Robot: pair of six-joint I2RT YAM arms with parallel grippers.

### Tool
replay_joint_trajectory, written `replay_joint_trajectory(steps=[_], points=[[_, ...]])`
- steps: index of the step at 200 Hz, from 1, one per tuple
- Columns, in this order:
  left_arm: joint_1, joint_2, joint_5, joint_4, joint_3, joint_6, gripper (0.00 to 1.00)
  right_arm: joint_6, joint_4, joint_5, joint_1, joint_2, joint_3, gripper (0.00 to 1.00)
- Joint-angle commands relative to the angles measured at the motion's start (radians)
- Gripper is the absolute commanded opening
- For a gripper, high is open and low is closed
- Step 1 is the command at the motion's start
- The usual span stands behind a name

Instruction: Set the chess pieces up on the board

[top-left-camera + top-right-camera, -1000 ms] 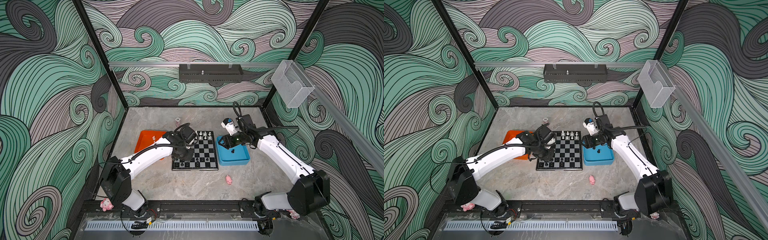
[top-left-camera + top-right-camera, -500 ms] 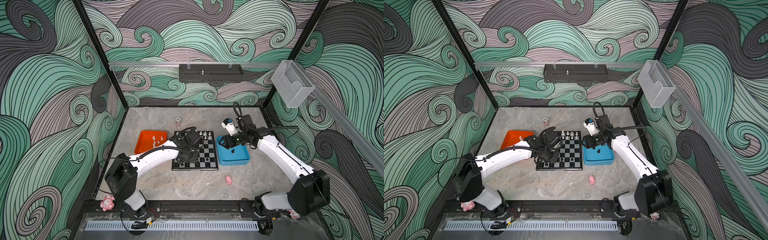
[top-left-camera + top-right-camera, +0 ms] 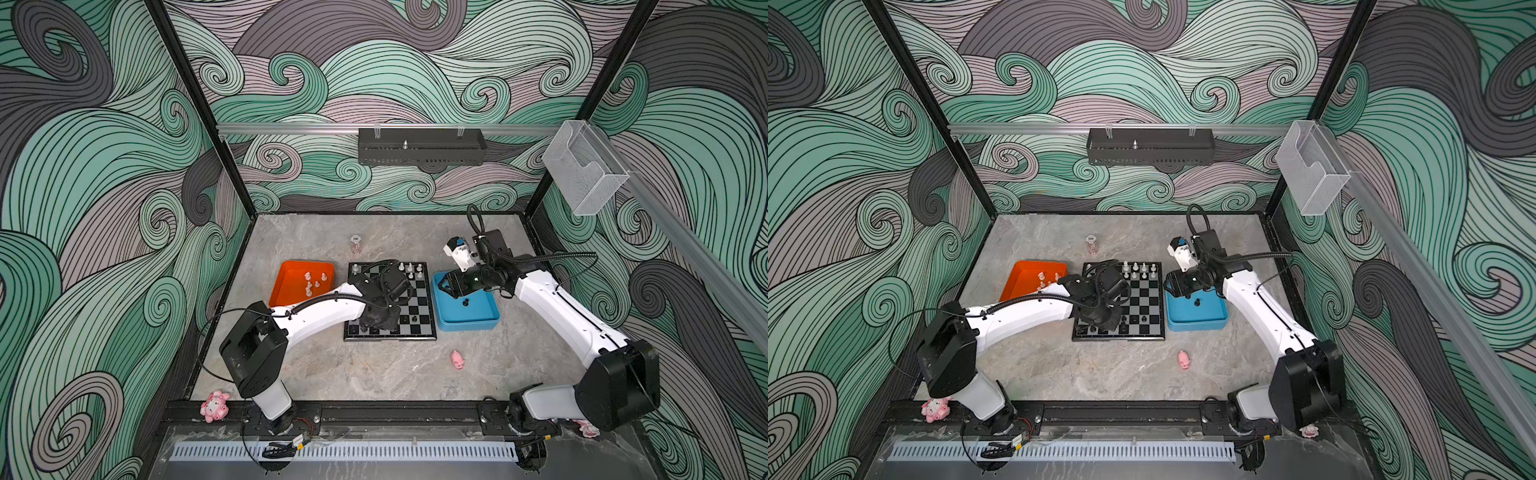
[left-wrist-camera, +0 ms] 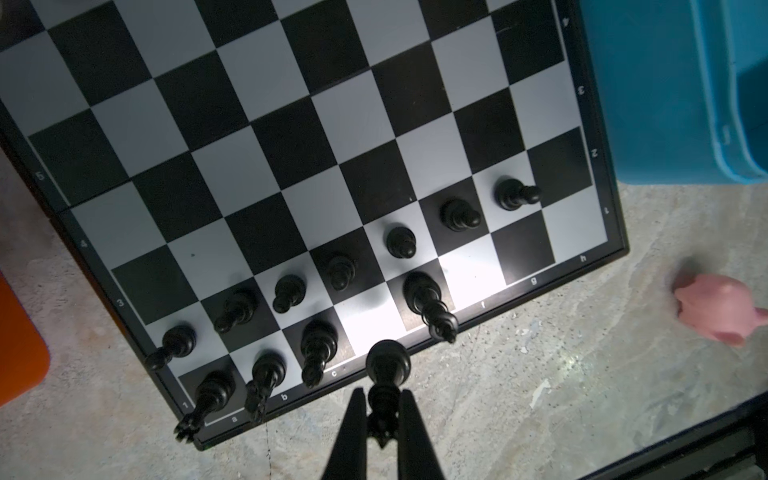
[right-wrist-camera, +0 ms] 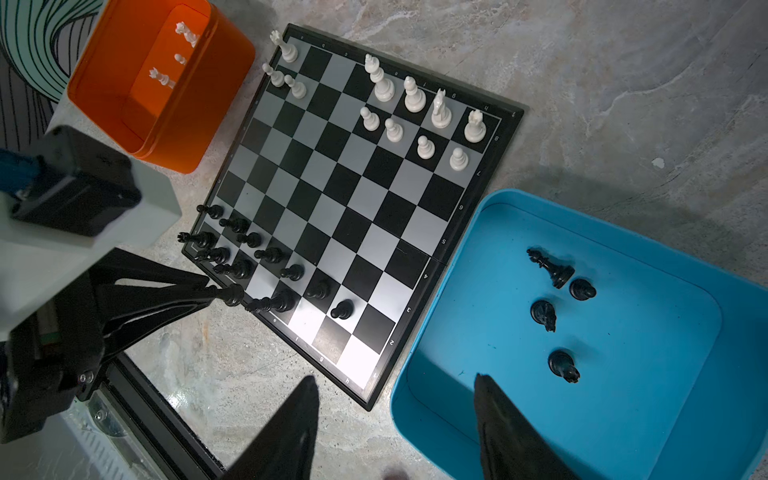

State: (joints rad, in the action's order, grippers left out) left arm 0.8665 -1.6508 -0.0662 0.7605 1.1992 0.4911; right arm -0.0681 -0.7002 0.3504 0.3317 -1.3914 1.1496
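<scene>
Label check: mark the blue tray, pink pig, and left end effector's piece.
blue tray (image 3: 469, 324): a top view, near wall
pink pig (image 3: 457, 360): a top view, body
held piece (image 4: 387, 360): left wrist view, base

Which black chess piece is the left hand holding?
The tall black piece at the board edge, pinched in the left hand; the other black pieces stand free.

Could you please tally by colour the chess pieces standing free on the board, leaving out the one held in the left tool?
White pieces: 11
Black pieces: 11
Total: 22
</scene>
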Motion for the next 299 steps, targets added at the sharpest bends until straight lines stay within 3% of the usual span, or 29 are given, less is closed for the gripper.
replay_joint_trajectory(steps=[1,299], points=[[0.013,-0.014,-0.037,-0.009,-0.003,0.022,0.0,-0.007,-0.002,-0.008,-0.003,0.015,-0.008,0.61],[0.014,-0.087,-0.058,-0.023,0.037,0.03,0.01,-0.013,-0.002,-0.005,-0.006,0.005,-0.005,0.6]])
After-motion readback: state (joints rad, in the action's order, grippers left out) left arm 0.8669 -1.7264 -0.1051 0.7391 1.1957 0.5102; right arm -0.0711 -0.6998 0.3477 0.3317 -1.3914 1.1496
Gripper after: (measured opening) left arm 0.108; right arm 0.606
